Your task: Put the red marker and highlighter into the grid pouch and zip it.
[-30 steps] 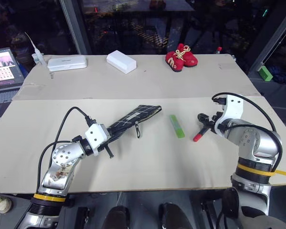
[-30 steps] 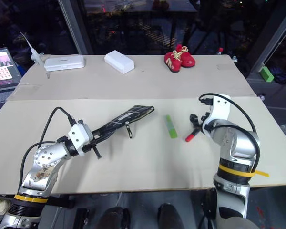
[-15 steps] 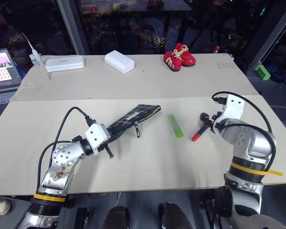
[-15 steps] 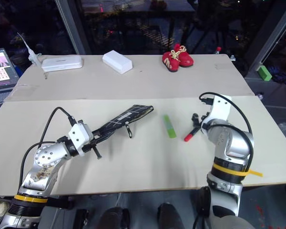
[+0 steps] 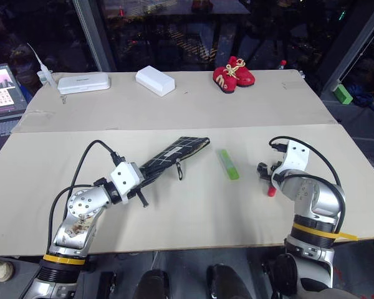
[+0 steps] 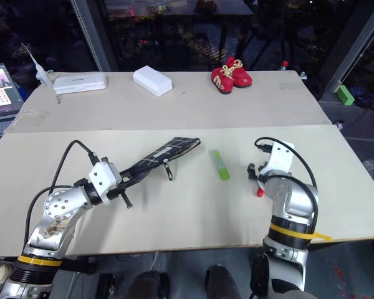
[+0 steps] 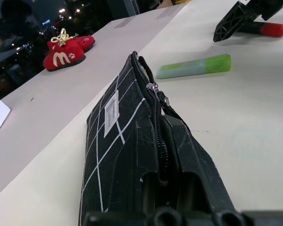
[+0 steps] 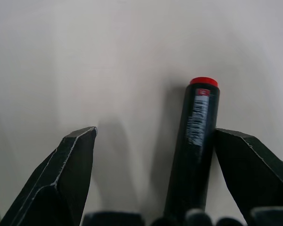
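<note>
Desk (image 5: 193, 103) status: left pincer (image 5: 139, 182) clamped on grid pouch (image 5: 177, 151), right pincer (image 8: 151, 141) apart astride red marker (image 8: 194, 141), highlighter (image 5: 230, 164) untouched; loading and zipping outstanding.

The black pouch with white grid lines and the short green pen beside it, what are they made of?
The flat black grid-lined pouch looks like matte woven fabric: it sags softly and carries a coil zipper and a sewn white label. The short light-green highlighter looks like smooth plastic, probably translucent at its paler cap end.
</note>
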### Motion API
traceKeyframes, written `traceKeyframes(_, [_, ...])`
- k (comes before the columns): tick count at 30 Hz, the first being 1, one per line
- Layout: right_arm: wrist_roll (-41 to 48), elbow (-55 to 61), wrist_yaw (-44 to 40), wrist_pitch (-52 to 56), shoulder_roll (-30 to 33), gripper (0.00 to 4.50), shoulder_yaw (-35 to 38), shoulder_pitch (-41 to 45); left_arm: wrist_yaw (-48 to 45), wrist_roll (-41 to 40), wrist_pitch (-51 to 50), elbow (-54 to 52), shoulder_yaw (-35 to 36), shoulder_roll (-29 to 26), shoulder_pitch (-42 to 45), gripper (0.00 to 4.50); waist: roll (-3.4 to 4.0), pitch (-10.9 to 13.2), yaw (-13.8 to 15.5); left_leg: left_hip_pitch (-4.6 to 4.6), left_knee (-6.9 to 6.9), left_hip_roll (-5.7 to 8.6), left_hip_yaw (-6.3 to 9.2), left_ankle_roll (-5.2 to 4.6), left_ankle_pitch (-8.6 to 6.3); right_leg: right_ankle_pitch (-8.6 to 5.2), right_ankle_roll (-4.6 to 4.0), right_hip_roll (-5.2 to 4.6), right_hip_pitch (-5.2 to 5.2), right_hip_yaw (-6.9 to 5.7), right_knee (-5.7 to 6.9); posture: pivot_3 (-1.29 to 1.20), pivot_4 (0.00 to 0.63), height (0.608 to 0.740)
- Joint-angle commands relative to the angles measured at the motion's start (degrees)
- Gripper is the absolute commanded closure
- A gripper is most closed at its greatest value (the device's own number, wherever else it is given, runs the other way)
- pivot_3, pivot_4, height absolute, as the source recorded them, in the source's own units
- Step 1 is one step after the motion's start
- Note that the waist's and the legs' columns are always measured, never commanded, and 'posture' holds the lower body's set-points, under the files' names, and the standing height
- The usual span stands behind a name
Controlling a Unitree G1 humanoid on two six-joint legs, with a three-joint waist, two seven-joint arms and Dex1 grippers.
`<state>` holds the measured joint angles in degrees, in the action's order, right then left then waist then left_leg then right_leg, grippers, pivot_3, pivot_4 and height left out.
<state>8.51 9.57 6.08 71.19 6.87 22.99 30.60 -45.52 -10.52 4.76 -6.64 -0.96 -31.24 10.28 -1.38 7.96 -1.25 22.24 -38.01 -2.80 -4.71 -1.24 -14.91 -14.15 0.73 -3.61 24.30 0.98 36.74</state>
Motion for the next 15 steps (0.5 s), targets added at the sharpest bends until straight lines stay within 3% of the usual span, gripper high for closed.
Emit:
traceKeyframes(1, [0.78, 1.19, 0.69, 1.44, -2.45, 0.26, 1.54, -1.74, 0.47, -0.74, 0.14, -1.24, 1.53, -0.53, 0.82, 4.50, -0.01, -0.01, 0.00, -0.01, 0.00, 0.00, 0.00, 0.00, 0.00, 0.00, 0.00, 0.00, -0.01, 0.01, 0.00, 0.00, 0.150, 0.740])
traceKeyframes(6, [1.57, 1.99, 1.03, 3.52, -5.31, 0.26, 3.79, -1.74, 0.50, -0.84, 0.33, -1.35, 1.87, -0.71, 0.56, 4.50, -0.04, -0.03, -0.04, -0.07, 0.00, -0.02, 0.00, 0.00, 0.00, 0.00, 0.00, 0.04, -0.04, 0.00, 0.01, 0.00, 0.150, 0.740])
traceKeyframes(11, [1.34, 1.59, 1.12, 2.99, -5.60, 1.61, 4.48, -1.22, 0.42, -0.84, 0.54, -1.44, 2.28, -0.79, 0.05, 4.50, -0.09, -0.07, -0.34, -0.09, 0.00, -0.03, 0.00, 0.00, 0.00, 0.01, -0.01, 0.07, -0.05, 0.01, 0.02, 0.00, 0.150, 0.740])
traceKeyframes(15, [1.28, 0.31, 0.98, 1.35, -4.72, 3.05, 4.28, -0.51, 0.46, -0.75, 0.57, -1.59, 2.36, -0.77, -0.21, 4.50, -0.09, -0.07, -1.12, -0.12, 0.00, -0.04, 0.00, 0.00, 0.00, 0.01, -0.01, 0.06, -0.08, 0.02, 0.02, 0.00, 0.150, 0.740])
